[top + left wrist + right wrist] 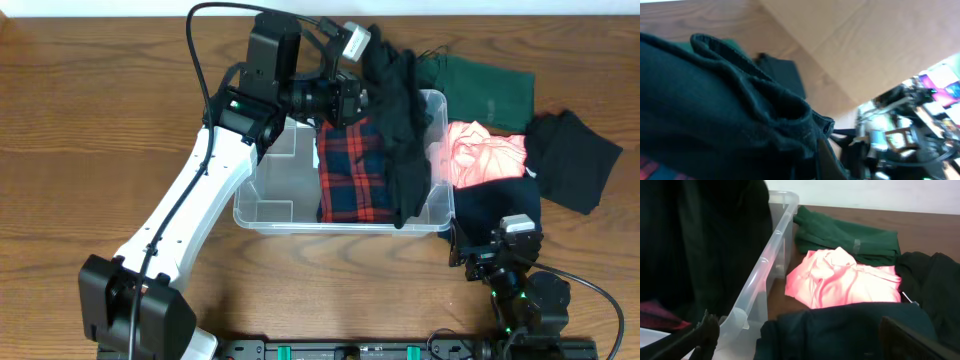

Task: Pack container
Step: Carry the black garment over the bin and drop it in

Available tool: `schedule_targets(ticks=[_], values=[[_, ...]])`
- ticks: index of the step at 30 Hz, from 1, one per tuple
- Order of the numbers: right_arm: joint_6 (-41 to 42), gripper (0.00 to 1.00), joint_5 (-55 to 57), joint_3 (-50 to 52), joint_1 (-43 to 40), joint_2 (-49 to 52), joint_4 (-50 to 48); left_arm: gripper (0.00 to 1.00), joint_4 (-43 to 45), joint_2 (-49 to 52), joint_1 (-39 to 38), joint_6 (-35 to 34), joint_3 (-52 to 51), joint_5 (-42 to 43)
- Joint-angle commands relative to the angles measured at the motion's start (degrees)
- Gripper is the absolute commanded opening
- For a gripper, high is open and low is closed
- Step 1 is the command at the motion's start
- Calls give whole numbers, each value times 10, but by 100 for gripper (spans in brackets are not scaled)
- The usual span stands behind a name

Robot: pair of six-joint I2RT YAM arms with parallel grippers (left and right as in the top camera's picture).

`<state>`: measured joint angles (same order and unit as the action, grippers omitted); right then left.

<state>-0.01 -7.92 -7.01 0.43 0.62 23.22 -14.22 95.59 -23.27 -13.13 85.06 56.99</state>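
Note:
The clear container [280,185] stands mid-table with a red plaid garment [350,170] lying in it. My left gripper [366,96] is above the container's far right corner, shut on a black garment [405,135] that hangs down across the container's right half. In the left wrist view this garment [715,110] fills most of the frame, and one finger [829,160] presses into it. My right gripper [492,250] is open and empty, low over a dark navy garment [850,330] just right of the container's wall [765,265].
On the table right of the container lie a pink garment [485,155], a dark green garment [485,90] and another black garment [572,160]. The navy garment [490,208] lies in front of the pink one. The left arm reaches over the container's left side.

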Motion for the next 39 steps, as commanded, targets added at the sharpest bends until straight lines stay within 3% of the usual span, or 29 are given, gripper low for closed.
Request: schedule_targets(ticks=[1,10,20,27,28,30,32,33,35,39], values=[[4,99,0,1,-4,-2,2,6,-4,-17,-2,50,14,-25],[4,99,0,1,-4,-2,2,6,-224,-17,-2,89,14,-102],[4,99,0,1,-4,-2,2,6,-428,-49,-2,81,14,-333],[4,99,0,1,-4,-2,2,6,-517,-54,-2,57,14,-505],[4,99,0,1,-4,-2,2,11,-520,-54,-2,54,14,-515],[4,99,0,1,-4,-2,2,39,-524,-54,-2,51,14,-527],[4,99,0,1,-4,-2,2,50,-528,-55,-2,37,16,-546],[4,99,0,1,-4,-2,2,72,-529,-57,-2,33,18,-556],[4,99,0,1,-4,-2,2,81,-529,-61,-2,32,26,-571],[4,99,0,1,-4,-2,2,81,-527,-77,-2,30,59,-581]])
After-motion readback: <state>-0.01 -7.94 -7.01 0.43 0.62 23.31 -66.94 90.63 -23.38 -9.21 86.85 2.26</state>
